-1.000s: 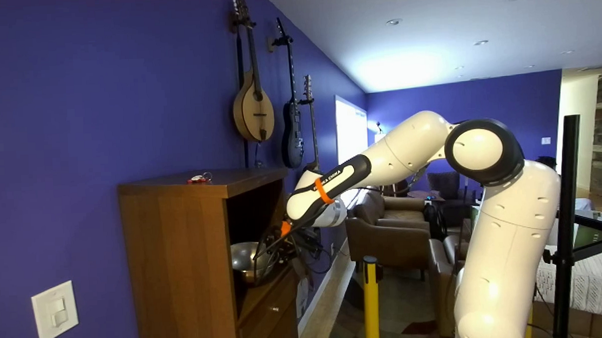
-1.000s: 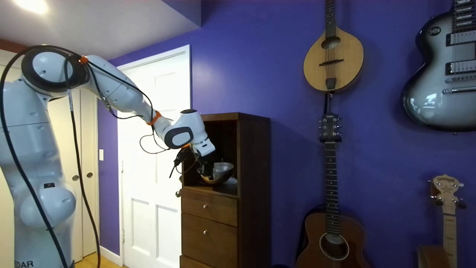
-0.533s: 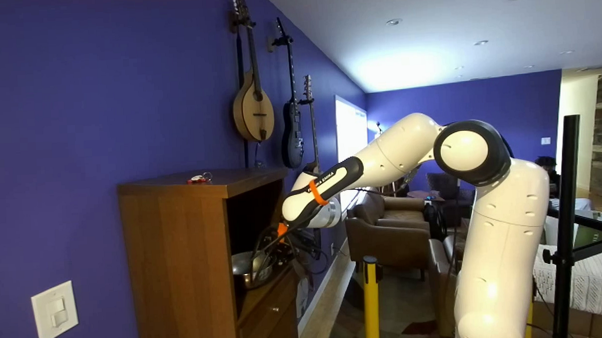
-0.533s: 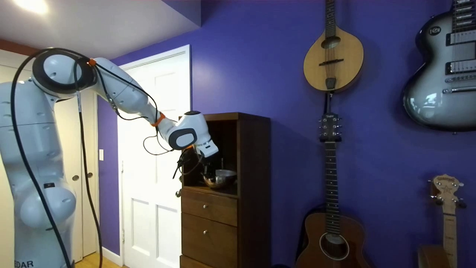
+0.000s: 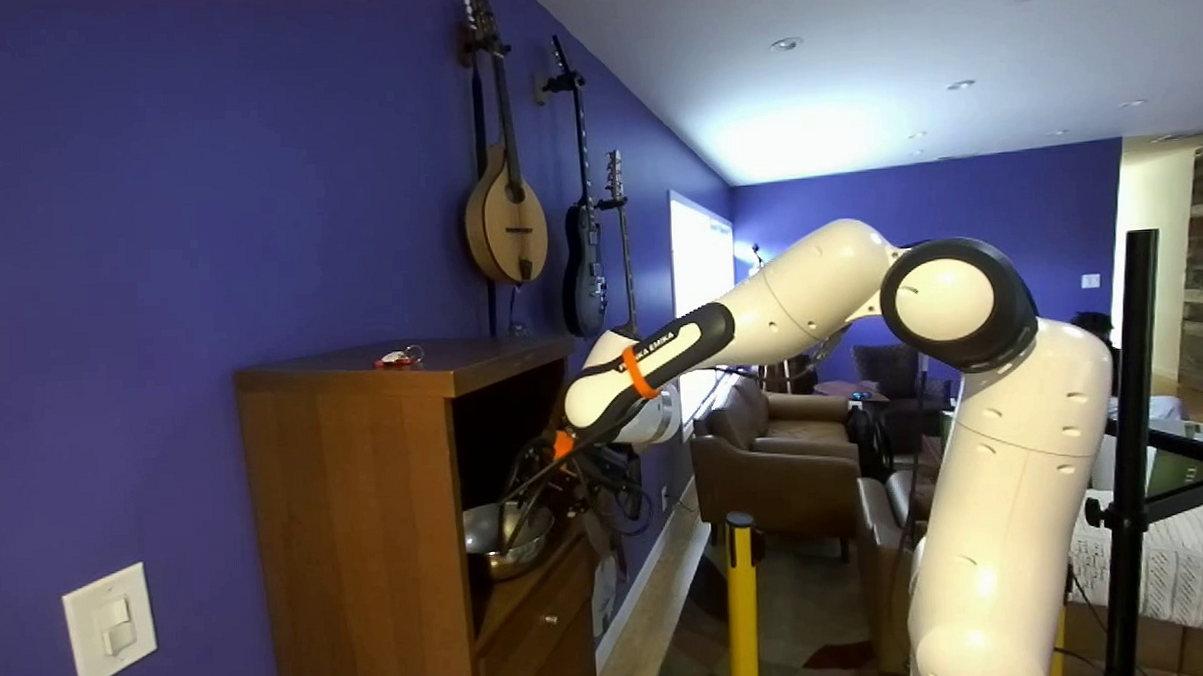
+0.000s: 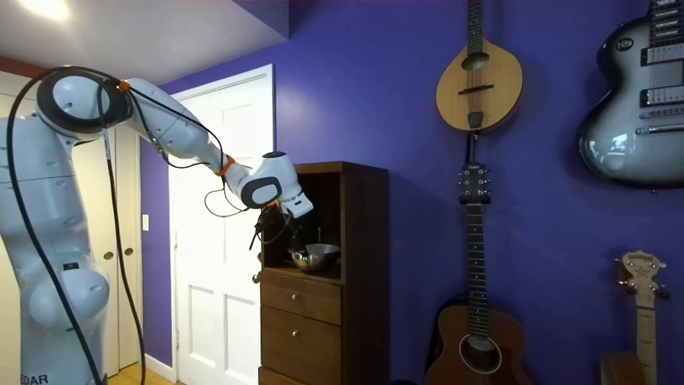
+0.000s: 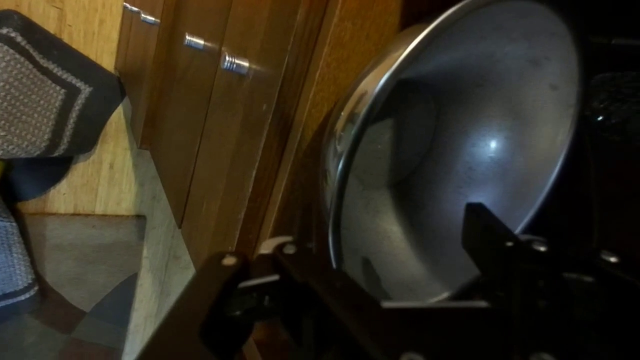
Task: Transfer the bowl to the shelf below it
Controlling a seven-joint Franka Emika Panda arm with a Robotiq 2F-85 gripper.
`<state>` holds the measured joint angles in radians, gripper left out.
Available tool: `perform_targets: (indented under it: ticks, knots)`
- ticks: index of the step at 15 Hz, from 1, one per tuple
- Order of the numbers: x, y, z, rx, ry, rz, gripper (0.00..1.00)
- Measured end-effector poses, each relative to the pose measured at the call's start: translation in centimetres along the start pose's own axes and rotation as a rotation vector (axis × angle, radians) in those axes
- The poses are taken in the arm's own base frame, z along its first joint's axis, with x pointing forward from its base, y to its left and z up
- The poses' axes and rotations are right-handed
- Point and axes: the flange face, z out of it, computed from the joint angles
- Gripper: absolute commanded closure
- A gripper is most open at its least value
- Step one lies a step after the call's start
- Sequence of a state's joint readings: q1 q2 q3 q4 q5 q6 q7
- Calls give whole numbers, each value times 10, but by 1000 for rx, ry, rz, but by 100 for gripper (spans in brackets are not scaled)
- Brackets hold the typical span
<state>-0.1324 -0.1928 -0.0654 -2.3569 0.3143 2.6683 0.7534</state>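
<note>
The shiny silver bowl (image 6: 316, 258) sits upright on the brown wooden shelf (image 6: 326, 277), inside the cabinet's open compartment. It also shows in an exterior view as a bowl (image 5: 509, 541) partly covered by black cables. The wrist view looks into the bowl (image 7: 450, 150), with shelf wood (image 7: 357, 47) beside it. My gripper (image 7: 387, 232) is open at the near rim. One dark finger (image 7: 482, 235) stands out against the bowl's inside; the opposite one is hard to make out in the shadow by the rim. Whether either finger touches the bowl I cannot tell.
The cabinet's side wall (image 6: 365, 267) and top panel (image 5: 402, 360) close in the compartment. Drawers with small metal knobs (image 6: 295, 297) lie beneath the shelf. Red keys or a similar small item (image 5: 399, 357) rest on top. A yellow post (image 5: 742, 613) stands in front.
The bowl has gone from tilted and slightly raised to level on the shelf. My gripper has opened around its rim, and the hand has risen a little over the last half second.
</note>
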Motion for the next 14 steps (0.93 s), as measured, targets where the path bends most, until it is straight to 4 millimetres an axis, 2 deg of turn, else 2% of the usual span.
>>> perform_targets:
  ticks: [3, 6, 10, 14]
  knots:
    - [-17, 2, -17, 17, -53, -41, 0]
    - [-47, 17, -36, 2, -187, -152, 0]
    - [-83, 60, -70, -52, -364, -338, 0]
    - [-108, 106, -114, -80, -454, -559, 0]
